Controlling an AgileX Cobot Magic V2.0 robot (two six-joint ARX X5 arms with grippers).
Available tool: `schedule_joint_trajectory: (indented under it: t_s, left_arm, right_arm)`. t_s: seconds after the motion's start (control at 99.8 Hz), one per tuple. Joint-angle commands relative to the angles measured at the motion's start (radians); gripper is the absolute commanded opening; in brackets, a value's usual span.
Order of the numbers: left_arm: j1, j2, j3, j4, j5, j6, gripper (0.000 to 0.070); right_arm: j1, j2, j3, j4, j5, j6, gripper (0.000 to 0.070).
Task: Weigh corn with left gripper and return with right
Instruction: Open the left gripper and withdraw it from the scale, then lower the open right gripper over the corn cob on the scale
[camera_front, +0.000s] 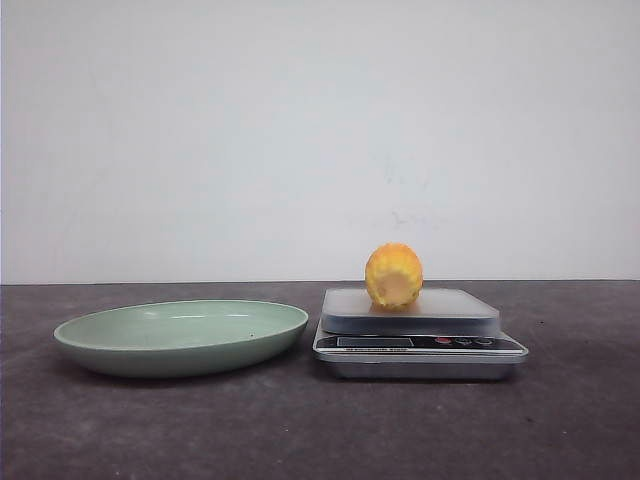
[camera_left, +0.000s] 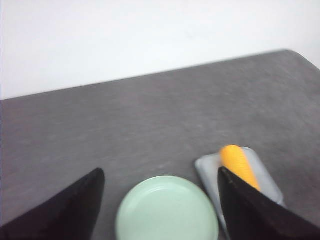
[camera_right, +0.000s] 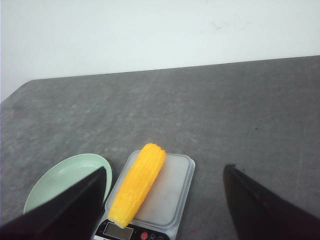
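The corn lies on its side on the flat grey platform of a kitchen scale, its long axis running from the front of the table toward the back, so the front view shows only its blunt cut end. In the right wrist view the cob is a long yellow ear with ridged kernel rows, resting slantwise across the platform with one end reaching over the strip that carries the display and buttons. The scale sits near the front edge of the table, slightly toward the right side, its dark display facing forward with small round buttons beside it. Just to its left, close but with a narrow gap, a shallow pale green plate rests on the dark grey table with nothing in it. Behind the table stands a plain white wall. Neither arm shows in the front view. The left end effector hangs above the table with its two black fingers spread wide, the plate showing between them and nothing pinched; one finger hides part of the scale and the corn's near end. The right end effector is likewise spread wide and holds nothing, with the corn and the scale lying between its fingers below, well apart from the tips.
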Motion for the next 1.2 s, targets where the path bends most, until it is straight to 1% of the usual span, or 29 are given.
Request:
schedule_joint_trajectory:
  t_s: [0.0, 0.12, 0.2, 0.27, 0.361, 0.561, 0.691, 0.801, 0.942, 1.062, 1.192]
  left_arm:
    - [-0.008, -0.041, 0.016, -0.038, -0.034, -0.041, 0.0435]
    - [-0.008, -0.146, 0.014, -0.143, -0.102, -0.086, 0.0434]
    - [-0.008, -0.202, 0.014, -0.237, -0.143, -0.115, 0.0434]
    - [-0.008, -0.246, 0.013, -0.328, -0.158, -0.154, 0.0434]
    - [-0.008, -0.297, 0.006, -0.395, -0.169, -0.190, 0.0434]
    - [-0.007, -0.436, -0.060, -0.412, -0.174, -0.231, 0.0434]
    - [0.003, -0.514, -0.100, -0.412, -0.170, -0.253, 0.0432]
    - [0.038, -0.558, -0.120, -0.414, -0.162, -0.259, 0.0432]
    - [0.125, -0.585, -0.121, -0.414, -0.078, -0.255, 0.0432]
    - [0.233, -0.596, -0.121, -0.413, 0.023, -0.214, 0.0432]
    - [0.368, -0.607, -0.122, -0.412, 0.168, -0.166, 0.0432]
  right_arm:
    - [0.012, 0.004, 0.019, 0.010, -0.003, -0.014, 0.0465]
    - [0.038, 0.005, 0.019, 0.011, -0.003, -0.012, 0.0465]
    - [0.059, 0.009, 0.019, 0.016, -0.003, -0.007, 0.0465]
    - [0.081, 0.019, 0.019, 0.025, -0.002, -0.006, 0.0465]
    - [0.109, 0.040, 0.019, 0.027, 0.001, -0.006, 0.0465]
    - [0.181, 0.110, 0.019, 0.037, 0.036, -0.007, 0.0466]
    - [0.230, 0.145, 0.019, 0.095, 0.082, -0.006, 0.0465]
    - [0.269, 0.182, 0.019, 0.151, 0.088, 0.003, 0.0465]
    - [0.318, 0.251, 0.019, 0.184, 0.123, 0.003, 0.0466]
    - [0.354, 0.320, 0.019, 0.205, 0.146, 0.004, 0.0472]
    - [0.390, 0.386, 0.019, 0.237, 0.194, 0.004, 0.0476]
